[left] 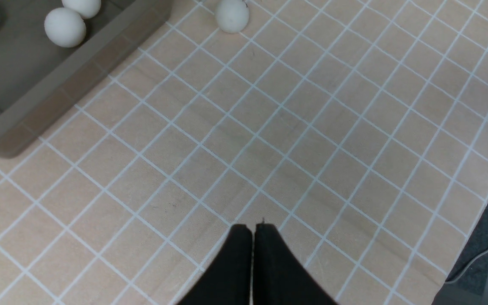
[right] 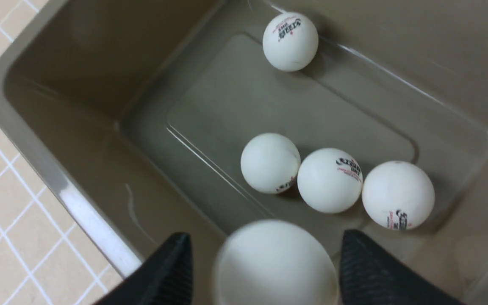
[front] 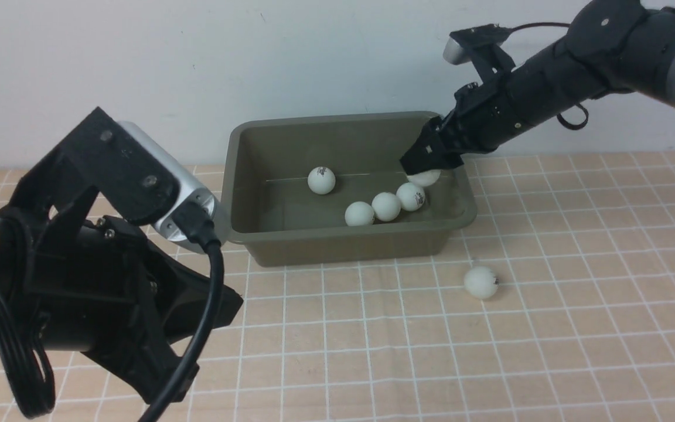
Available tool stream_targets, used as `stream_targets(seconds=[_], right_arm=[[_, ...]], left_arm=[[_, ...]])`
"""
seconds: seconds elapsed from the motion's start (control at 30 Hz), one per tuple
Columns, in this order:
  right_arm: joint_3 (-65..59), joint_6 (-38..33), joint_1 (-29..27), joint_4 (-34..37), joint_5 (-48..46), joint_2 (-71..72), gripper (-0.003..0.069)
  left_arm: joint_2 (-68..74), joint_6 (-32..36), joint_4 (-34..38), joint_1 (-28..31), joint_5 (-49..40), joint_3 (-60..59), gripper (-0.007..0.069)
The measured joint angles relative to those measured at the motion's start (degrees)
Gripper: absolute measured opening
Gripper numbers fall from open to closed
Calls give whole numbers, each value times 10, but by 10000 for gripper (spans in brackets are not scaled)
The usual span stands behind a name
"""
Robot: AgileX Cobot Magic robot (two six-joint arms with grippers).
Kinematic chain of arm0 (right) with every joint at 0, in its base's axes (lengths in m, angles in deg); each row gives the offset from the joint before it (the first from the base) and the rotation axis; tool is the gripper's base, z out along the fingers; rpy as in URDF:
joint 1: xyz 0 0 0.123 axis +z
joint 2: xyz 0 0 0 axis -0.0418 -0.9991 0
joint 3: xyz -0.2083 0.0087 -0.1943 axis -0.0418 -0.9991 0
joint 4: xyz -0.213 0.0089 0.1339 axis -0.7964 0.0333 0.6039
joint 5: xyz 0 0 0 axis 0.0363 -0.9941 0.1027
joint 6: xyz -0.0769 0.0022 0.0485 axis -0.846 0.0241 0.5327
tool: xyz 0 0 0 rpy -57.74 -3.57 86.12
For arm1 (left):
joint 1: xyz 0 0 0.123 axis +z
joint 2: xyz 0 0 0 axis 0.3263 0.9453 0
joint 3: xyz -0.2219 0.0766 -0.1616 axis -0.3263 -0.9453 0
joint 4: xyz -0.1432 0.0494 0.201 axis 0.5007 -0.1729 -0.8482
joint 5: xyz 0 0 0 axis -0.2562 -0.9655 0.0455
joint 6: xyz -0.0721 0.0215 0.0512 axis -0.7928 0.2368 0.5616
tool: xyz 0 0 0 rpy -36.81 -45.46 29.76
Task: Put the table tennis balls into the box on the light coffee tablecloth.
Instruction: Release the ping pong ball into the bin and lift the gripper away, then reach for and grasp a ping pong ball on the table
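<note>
Fingers [right: 172,271] of the right end effector [right: 265,235] stand spread above the box [front: 343,249], one ball [right: 274,264] loose between them, four table tennis balls [front: 385,206] inside. The left end effector [left: 252,232] is clenched empty over the light coffee tablecloth [front: 578,328]. The last ball [front: 481,282], near the box, looks light, smooth, rollable: pinch its middle gently.

Smooth glossy plastic box [front: 343,237], matte balls [front: 321,180]

Ahead of the left gripper [left: 252,231], bare tablecloth [left: 269,127] runs to the box [left: 57,80] wall and a loose ball [left: 232,15]. A blurred ball [right: 275,267] sits between the right gripper's [right: 265,236] spread jaws; three balls [right: 328,180] crowd beyond.
</note>
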Motion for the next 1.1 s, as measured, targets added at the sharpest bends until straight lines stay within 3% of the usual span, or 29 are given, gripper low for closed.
stream_targets(seconds=[0.13,0.23,0.4,0.5,0.7,0.97,1.1], right_arm=[[18,14,-10,-3,-1,13,500],[40,79,-38,-32,-25,45,484],[61,189,-95,-152,-115,105,402],[55,214,-109,-214,-135,130,333],[-8,209,-97,-196,-140,157,248],[-252,174,-56,-186,-133,244,236],[-359,164,-20,-184,-11,273,244]], left_arm=[[0,0,0,0,-1,0,-45],[0,0,0,0,-6,0,-45],[0,-1,0,0,-17,0,-45],[0,-1,0,0,-16,0,-45],[0,-1,0,0,-9,0,-45],[0,-1,0,0,-5,0,-45],[0,-1,0,0,-2,0,-45]])
